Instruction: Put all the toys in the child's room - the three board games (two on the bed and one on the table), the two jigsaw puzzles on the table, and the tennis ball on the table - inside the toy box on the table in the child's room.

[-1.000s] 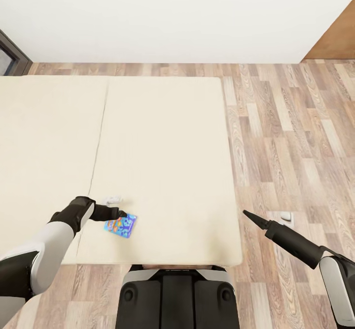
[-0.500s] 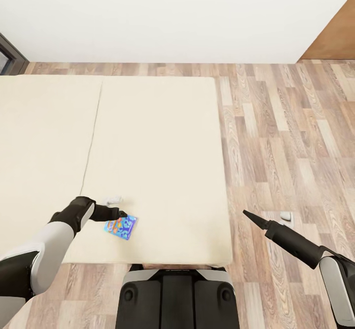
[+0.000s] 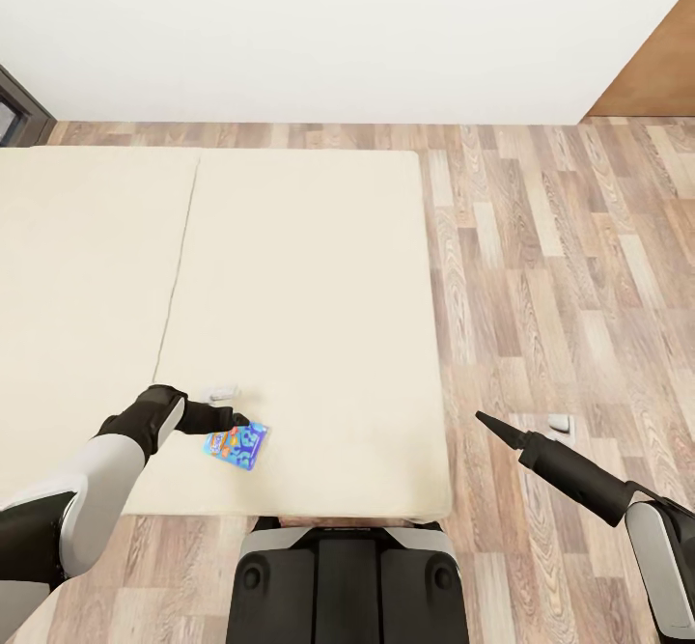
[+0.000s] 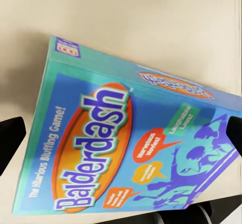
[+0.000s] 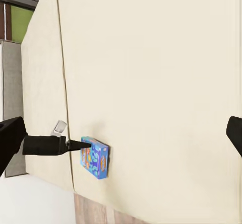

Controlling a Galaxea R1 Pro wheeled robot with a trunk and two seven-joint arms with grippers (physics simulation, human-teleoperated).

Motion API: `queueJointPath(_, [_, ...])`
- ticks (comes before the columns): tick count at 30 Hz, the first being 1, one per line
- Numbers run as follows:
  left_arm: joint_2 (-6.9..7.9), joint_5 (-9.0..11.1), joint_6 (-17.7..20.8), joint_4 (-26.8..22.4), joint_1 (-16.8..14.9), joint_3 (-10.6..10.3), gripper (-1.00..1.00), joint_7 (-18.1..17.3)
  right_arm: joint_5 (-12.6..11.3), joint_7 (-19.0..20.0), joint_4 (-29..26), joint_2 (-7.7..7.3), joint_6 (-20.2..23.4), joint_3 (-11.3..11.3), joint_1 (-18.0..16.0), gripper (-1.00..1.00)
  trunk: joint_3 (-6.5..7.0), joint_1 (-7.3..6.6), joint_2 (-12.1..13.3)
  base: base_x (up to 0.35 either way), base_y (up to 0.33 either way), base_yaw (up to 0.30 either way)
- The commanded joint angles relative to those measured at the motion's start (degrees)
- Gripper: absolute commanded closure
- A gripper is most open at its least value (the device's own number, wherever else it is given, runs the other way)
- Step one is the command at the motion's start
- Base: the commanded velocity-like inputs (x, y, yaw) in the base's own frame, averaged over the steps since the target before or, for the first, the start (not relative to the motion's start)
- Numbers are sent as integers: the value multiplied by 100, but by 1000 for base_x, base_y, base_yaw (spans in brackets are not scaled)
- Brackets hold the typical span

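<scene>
Across the head view, a wide cream bed fills the left and middle, split by a seam running away from the robot. Wood-plank floor lies to the right and along the far side, under a white wall; a brown wooden panel sits at the far right corner, a dark door frame at the far left. Board game lies flat on the bed near its near edge, close to the seam, long axis tilted slightly off the bed edge. Left gripper sits at the box's far-left corner, fingertips touching or just above it; can't tell open or closed from here. Right gripper hangs over the floor just beside the bed's right edge, well apart from the box, fingers spread wide open, nothing in it.

Left wrist view: the board game, a blue-teal Balderdash box, face up on cream bedding, seen at an angle, title running along its short axis. Dark fingertips at both frame edges straddle the box, spread wide, not clamped on it.

Right wrist view: bed surface with seam, board game small near the bed edge, long axis roughly across the seam. Left gripper tip meets the box's end. A green strip by the door frame shows beyond the bed.
</scene>
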Motion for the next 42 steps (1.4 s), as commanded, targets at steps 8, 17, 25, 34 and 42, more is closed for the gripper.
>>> queueJointPath(8, [-3, -17, 258, 2, 0, 53, -100, -55, -14, 12, 0, -10, 39, -13, -3, -100, -6, 3, -9, 0, -28, 0])
queueJointPath(17, [0, -11, 357, 6, 0, 59, -100, -62, -14, 12, 0, -15, 40, -14, -3, -100, -6, 3, -9, 0, -1, 0])
queueJointPath(25, [15, -10, 512, 12, 0, 70, -100, -64, -14, 12, 0, -15, 40, -14, -3, -100, -6, 3, -9, 0, 0, 0])
queueJointPath(34, [14, -19, 682, 19, 76, 67, -100, -57, -14, 12, 0, -15, 49, -14, -3, -100, -6, 3, -9, 0, 0, 0])
queueJointPath(42, [-12, -15, 712, 21, 120, 63, -100, -60, -14, 12, 0, -15, 49, -14, -3, -100, -6, 3, -9, 0, 0, 0])
